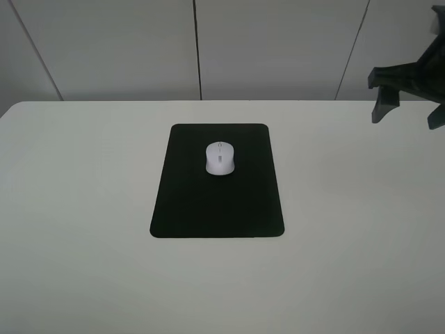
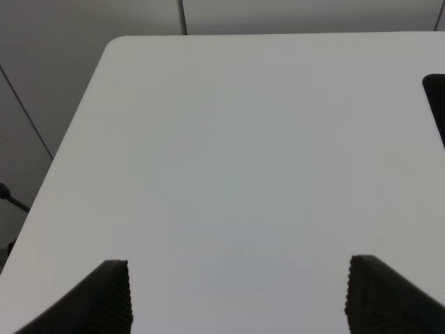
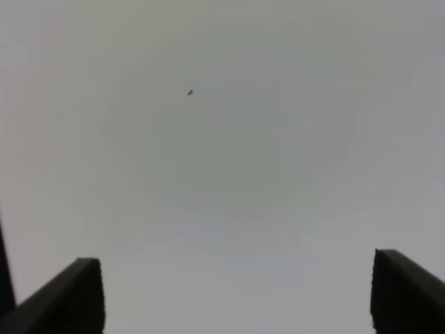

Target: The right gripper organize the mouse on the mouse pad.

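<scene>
The white mouse point(image 1: 220, 158) with a grey scroll wheel lies on the upper middle of the black mouse pad point(image 1: 217, 209), which rests in the middle of the white table point(image 1: 83, 209). My right gripper point(image 1: 407, 111) hangs open and empty high above the table's far right, well away from the pad; its wrist view shows the two fingertips point(image 3: 69, 296) wide apart over bare table. My left gripper point(image 2: 236, 299) is open and empty over the table's left part, out of the exterior view; a corner of the mouse pad point(image 2: 437, 104) shows at that view's edge.
The table's rounded far left corner point(image 2: 122, 43) and left edge show in the left wrist view, with the floor beyond. A grey panelled wall point(image 1: 201, 49) stands behind the table.
</scene>
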`<action>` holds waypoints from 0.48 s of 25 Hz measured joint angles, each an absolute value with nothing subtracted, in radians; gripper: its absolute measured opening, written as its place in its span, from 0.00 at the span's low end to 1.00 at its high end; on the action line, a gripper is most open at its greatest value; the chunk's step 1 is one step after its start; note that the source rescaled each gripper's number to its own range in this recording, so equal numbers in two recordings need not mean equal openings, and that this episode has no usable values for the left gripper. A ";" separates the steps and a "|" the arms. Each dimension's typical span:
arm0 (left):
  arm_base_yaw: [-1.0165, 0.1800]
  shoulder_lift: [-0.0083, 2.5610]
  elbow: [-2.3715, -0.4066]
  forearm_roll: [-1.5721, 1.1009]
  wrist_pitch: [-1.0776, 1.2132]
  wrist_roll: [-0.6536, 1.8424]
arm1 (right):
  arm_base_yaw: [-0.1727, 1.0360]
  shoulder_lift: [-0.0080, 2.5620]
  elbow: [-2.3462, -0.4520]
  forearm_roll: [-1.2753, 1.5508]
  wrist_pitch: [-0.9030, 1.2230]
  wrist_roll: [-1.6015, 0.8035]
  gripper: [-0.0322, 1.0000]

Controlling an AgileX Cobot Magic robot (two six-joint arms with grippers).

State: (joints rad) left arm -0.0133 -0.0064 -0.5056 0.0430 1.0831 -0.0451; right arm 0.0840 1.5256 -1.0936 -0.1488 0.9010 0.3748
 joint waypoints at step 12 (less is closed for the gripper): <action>-0.013 -0.006 -0.506 0.044 1.083 -0.045 | 0.026 1.037 -0.882 -0.146 0.899 0.272 0.71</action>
State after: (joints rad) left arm -0.0133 -0.0064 -0.5056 0.0436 1.0831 -0.0451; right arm 0.0263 1.0371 -0.8818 -0.1461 0.8989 0.2722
